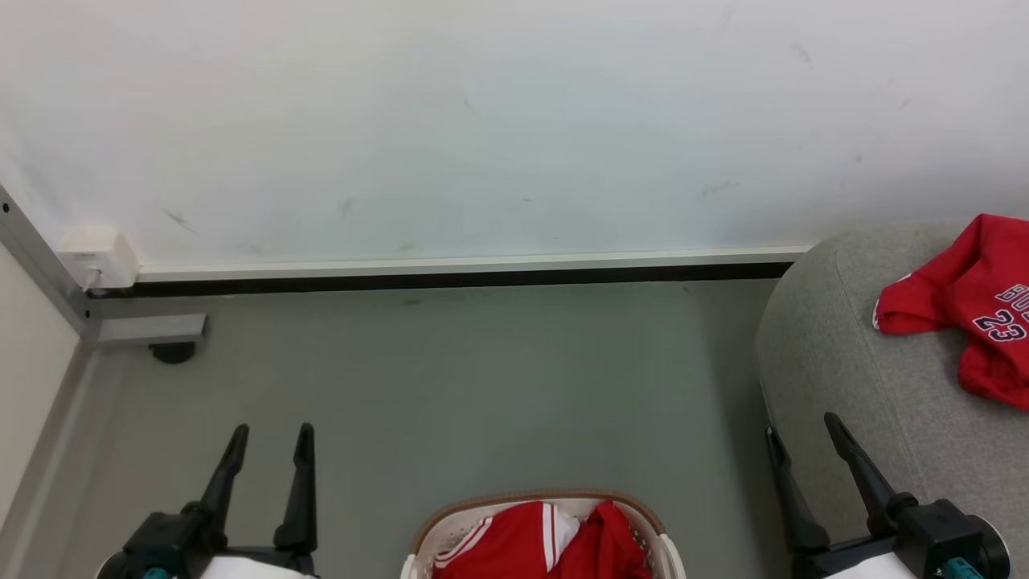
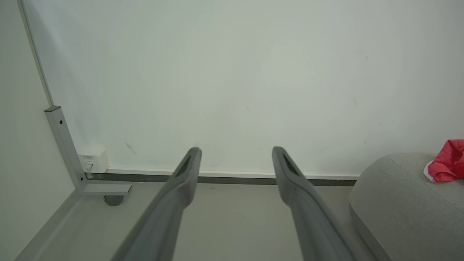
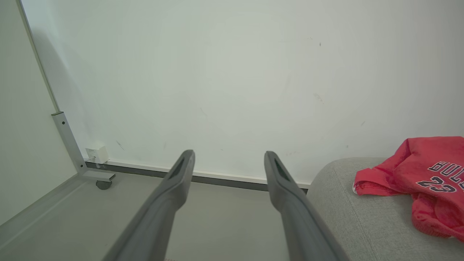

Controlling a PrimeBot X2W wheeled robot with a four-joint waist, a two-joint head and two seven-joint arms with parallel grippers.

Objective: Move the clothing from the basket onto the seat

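Your left jaws stand apart and hold nothing. Their two dark fingers (image 1: 302, 482) rise at the lower left of the head view, over bare grey floor (image 1: 482, 386). Your right jaws are spread just as wide and are just as empty, and their fingers (image 1: 860, 462) rise at the lower right, by the left side of the sofa (image 1: 852, 378).

The basket (image 1: 547, 494) sits on the floor between your two arms, at the bottom edge of the head view. It is white with a brown rim, and that edge cuts off its near half. Red clothes (image 1: 514, 547) lie bunched inside it, one piece with white stripes. Neither pair of jaws touches the basket or the clothes in it.

A red jersey (image 1: 973, 305) with dark lettering and the number 23 lies crumpled on top of the sofa at the far right, well apart from the basket.

In the left wrist view the fingers (image 2: 293, 185) point at the pale wall (image 2: 232, 72), with the sofa (image 2: 398, 203) and a bit of the jersey (image 2: 447, 163) off to the right. In the right wrist view the fingers (image 3: 282, 188) point the same way, and the jersey (image 3: 417, 174) lies on the sofa (image 3: 344, 210) to their right.

At the far left, a grey metal frame foot (image 1: 149, 328) on a small black wheel (image 1: 173, 351) stands below a white wall box (image 1: 96, 257).
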